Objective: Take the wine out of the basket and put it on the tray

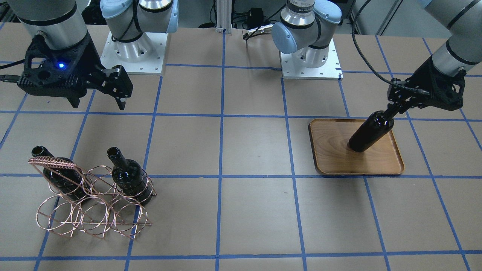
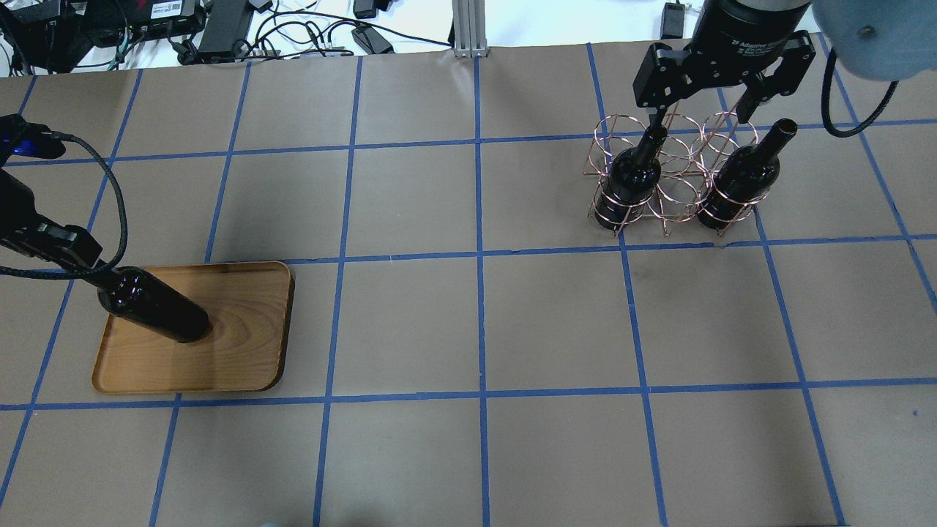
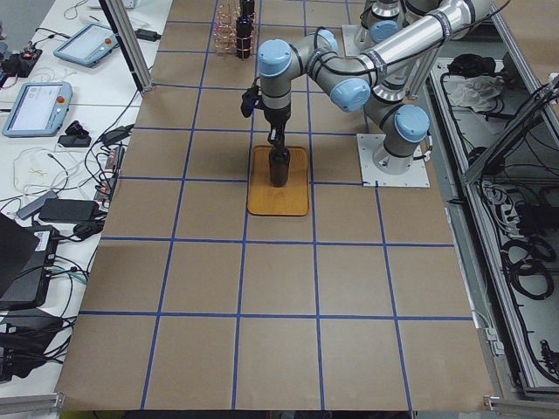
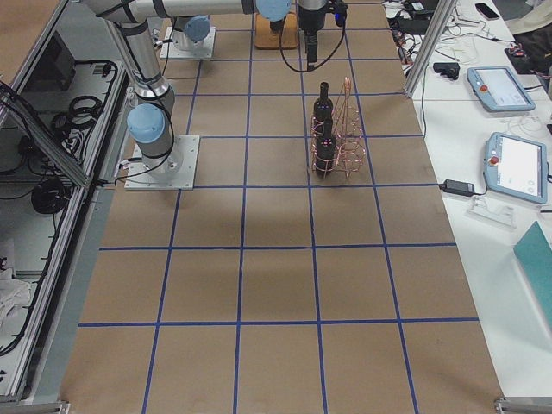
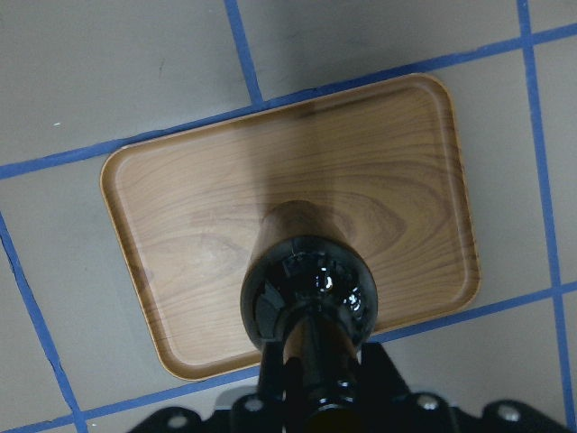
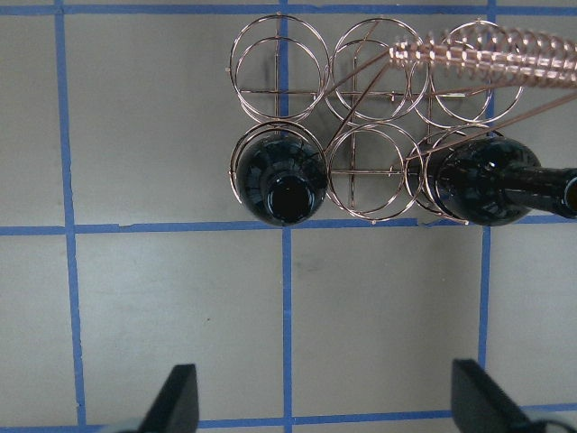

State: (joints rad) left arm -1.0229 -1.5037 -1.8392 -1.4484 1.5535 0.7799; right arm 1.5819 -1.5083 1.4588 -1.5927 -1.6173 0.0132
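My left gripper (image 1: pixel 398 104) is shut on the neck of a dark wine bottle (image 1: pixel 371 131). The bottle stands upright with its base on the wooden tray (image 1: pixel 331 150). The left wrist view looks down the bottle (image 5: pixel 311 293) onto the tray (image 5: pixel 225 207). The overhead view shows the same bottle (image 2: pixel 154 304) and tray (image 2: pixel 241 329). The copper wire basket (image 1: pixel 94 205) holds two more bottles, one (image 1: pixel 62 177) beside the other (image 1: pixel 128 177). My right gripper (image 1: pixel 99 98) is open and empty, hovering above and behind the basket (image 2: pixel 677 190); its wrist view shows the basket (image 6: pixel 379 117) below.
The brown table has a grid of blue tape lines (image 2: pixel 479 256). The two arm bases (image 1: pixel 310 56) stand at the table's robot side. Cables and tablets lie off the table edges in the side views.
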